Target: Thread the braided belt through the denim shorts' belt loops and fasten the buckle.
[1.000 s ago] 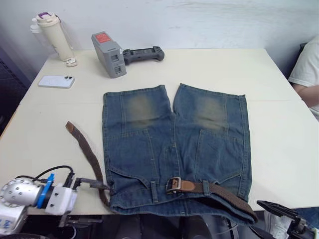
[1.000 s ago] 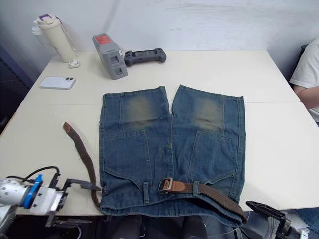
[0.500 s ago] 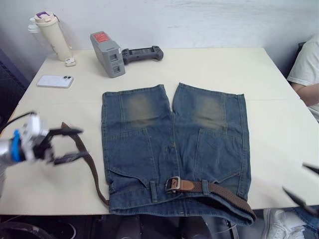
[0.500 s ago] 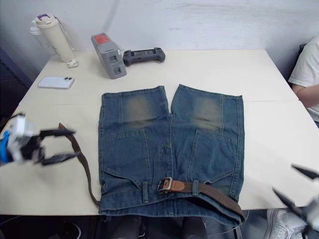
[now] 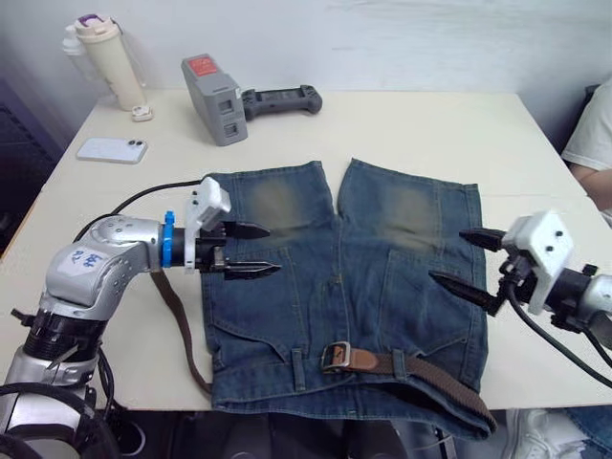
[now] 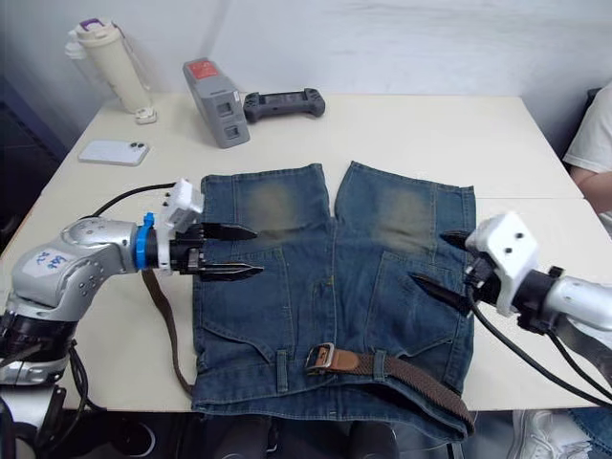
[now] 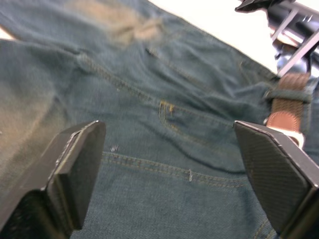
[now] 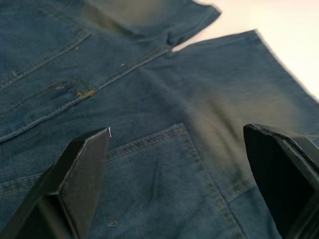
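Shorts (image 5: 339, 287) fill both wrist views between spread end effectors (image 5: 251, 251) (image 5: 473, 264); head views add the belt (image 5: 421, 373).

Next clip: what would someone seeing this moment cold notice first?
The denim shorts lie flat mid-table, waistband toward the robot, with the braided belt partly threaded along it and its loose end trailing off the shorts' left side. The left gripper and right gripper hover over the legs from either side, jaws open, holding nothing. At the far left of the table stand a bottle, a phone and a grey device.
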Robot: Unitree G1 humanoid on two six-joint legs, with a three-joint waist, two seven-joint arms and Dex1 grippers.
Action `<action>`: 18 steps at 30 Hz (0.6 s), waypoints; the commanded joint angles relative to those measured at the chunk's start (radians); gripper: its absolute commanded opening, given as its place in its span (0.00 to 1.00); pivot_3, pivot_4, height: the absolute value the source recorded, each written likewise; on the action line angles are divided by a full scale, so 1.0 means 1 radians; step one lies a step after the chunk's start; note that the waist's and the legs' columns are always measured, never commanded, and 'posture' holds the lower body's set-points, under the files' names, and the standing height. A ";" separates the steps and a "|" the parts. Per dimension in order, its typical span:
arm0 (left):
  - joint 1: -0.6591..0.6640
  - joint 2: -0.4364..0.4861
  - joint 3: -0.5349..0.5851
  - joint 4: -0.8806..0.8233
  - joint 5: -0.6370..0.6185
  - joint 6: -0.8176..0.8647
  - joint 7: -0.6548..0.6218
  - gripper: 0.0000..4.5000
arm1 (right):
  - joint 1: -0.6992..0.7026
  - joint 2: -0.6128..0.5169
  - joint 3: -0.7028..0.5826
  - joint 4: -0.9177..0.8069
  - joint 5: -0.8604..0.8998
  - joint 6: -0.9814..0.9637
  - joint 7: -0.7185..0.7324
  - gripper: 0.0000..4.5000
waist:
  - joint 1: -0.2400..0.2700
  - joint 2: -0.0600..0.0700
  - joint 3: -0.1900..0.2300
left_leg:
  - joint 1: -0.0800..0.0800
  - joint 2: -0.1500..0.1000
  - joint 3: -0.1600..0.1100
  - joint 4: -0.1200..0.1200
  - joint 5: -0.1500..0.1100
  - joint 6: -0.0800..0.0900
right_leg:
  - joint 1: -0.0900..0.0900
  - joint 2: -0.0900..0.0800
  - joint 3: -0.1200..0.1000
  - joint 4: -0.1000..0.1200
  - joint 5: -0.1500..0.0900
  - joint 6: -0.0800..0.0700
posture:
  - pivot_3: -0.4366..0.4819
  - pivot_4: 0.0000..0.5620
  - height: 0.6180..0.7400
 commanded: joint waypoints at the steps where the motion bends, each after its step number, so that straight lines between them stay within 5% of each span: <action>1: -0.095 -0.036 -0.067 0.064 0.082 0.015 0.014 1.00 | -0.122 0.019 0.066 0.052 0.015 0.130 0.105 1.00 | 0.009 0.000 0.000 | 0.000 0.000 0.000 0.001 -0.001 0.000 | 0.000 0.000 0.000 0.000 0.000 0.000 | 0.48 0.27 1.00; 8: -0.269 -0.177 -0.213 0.364 0.320 -0.095 0.079 1.00 | -0.455 0.152 0.271 0.320 -0.242 0.245 0.183 1.00 | 0.012 0.000 0.000 | -0.015 0.000 0.002 0.014 -0.005 0.002 | -0.013 0.000 0.002 0.004 0.000 0.000 | 0.48 0.27 1.00; 18: -0.224 -0.261 -0.281 0.412 0.422 -0.004 0.079 1.00 | -0.493 0.395 0.321 0.490 -0.386 0.408 0.146 1.00 | 0.008 -0.001 -0.002 | -0.017 0.001 0.004 0.013 -0.005 0.002 | -0.016 0.000 0.000 0.006 0.001 0.000 | 0.48 0.27 1.00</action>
